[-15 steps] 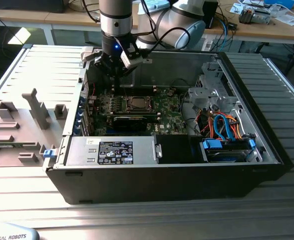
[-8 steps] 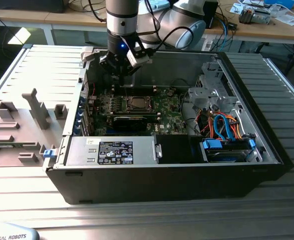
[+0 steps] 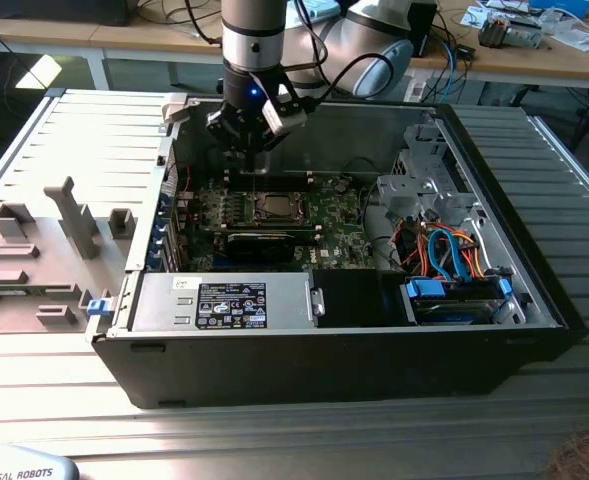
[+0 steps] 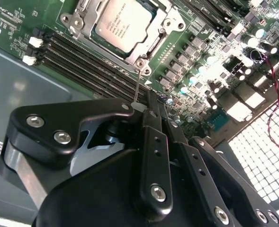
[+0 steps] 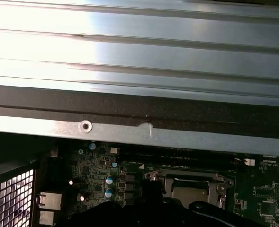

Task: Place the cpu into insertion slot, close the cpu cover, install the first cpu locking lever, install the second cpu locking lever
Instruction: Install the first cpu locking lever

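Cpu under cpu cover

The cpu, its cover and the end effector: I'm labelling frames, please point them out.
cpu (image 4: 121,24), second wrist view, middle of its silvery top.
cpu cover (image 4: 154,46), second wrist view, metal frame edge beside the chip.
end effector (image 3: 250,135), exterior view, between its fingertips, above the motherboard.

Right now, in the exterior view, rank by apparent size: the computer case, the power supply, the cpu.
1. computer case
2. power supply
3. cpu
The gaps are wide; camera nearness does not change the order.
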{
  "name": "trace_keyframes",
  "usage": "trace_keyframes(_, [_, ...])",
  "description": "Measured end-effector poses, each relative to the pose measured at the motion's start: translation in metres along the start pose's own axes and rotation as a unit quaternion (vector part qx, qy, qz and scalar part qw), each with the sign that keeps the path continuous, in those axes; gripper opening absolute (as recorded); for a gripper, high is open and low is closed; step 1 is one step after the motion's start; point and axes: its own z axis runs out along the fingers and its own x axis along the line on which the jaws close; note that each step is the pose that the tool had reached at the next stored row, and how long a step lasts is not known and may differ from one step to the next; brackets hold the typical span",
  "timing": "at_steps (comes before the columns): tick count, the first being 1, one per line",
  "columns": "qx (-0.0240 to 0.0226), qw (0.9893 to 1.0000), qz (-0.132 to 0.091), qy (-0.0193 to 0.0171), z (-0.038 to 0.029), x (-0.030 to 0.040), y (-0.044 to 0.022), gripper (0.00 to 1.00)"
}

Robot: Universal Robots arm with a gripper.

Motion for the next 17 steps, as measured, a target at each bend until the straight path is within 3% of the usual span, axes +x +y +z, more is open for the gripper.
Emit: trace_keyframes(17, [0.0015, 1.0000, 0.000, 0.0002, 0.0005, -0.0043, -0.0004, 0.11])
